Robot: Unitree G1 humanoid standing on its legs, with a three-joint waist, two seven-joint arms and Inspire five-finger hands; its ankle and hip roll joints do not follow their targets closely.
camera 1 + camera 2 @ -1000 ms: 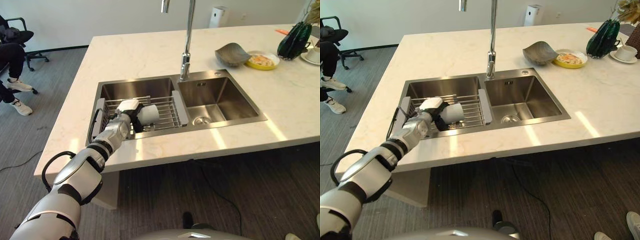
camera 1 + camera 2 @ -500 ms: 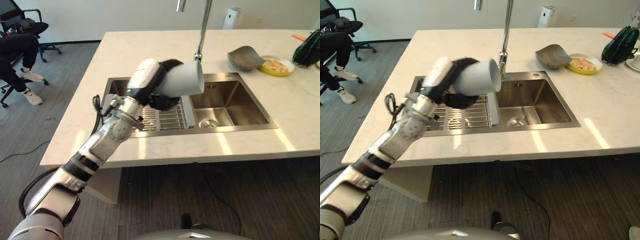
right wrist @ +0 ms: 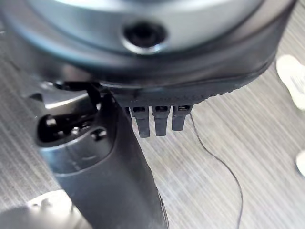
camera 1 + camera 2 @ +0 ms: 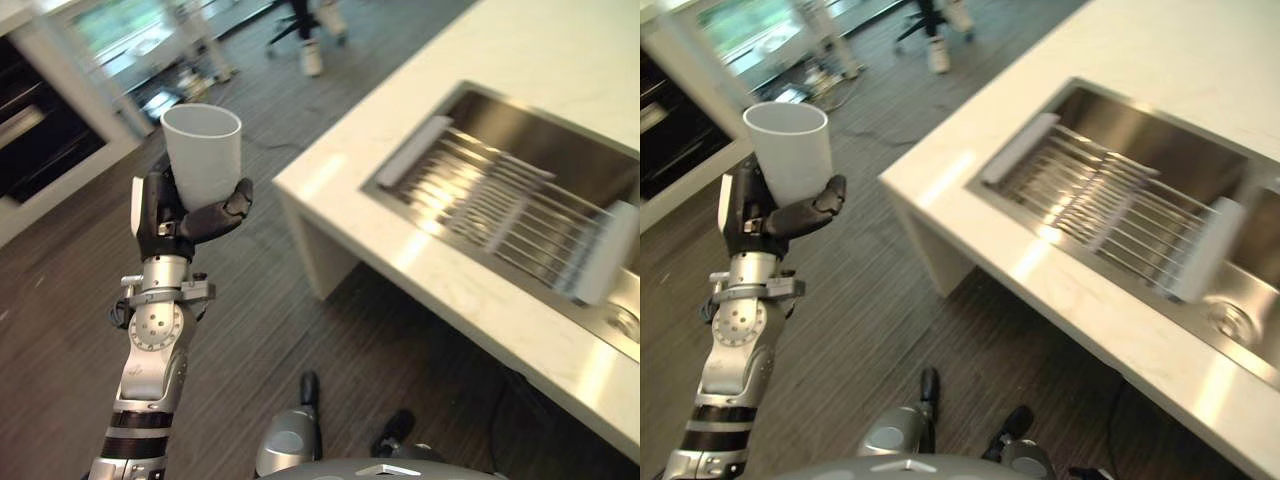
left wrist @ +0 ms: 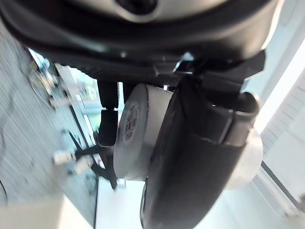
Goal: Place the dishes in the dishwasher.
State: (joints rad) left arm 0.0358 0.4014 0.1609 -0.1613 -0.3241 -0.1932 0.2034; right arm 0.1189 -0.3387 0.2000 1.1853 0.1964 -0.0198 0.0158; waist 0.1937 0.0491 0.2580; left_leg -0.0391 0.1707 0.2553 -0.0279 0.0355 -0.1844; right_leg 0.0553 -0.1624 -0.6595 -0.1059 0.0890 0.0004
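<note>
Left hand (image 4: 185, 215) fingers curled round base of white cup (image 4: 203, 152), upright, mouth up, above floor; sink rack (image 4: 505, 205) at 3 o'clock. Right hand (image 3: 109, 162) fingers straight, empty. Risk: low grip, fast swing tips cup out

The left arm (image 4: 150, 360) was built of silver-grey shells stacked in segments. A round joint disc on the forearm carried a ring of small fasteners. Black bands separated the lower segments, and a narrow bracket sat just above the disc. The left hand (image 4: 175, 215) was dark, with segmented fingers (image 4: 228, 205) and a white panel along its outer side. In the left wrist view the housing was glossy silver-grey above a black rim. The right hand (image 3: 109, 157) had the same housing, with one dark round recess and a ribbed black edge. Its thumb was a smooth dark shell with small fasteners at the base.
</note>
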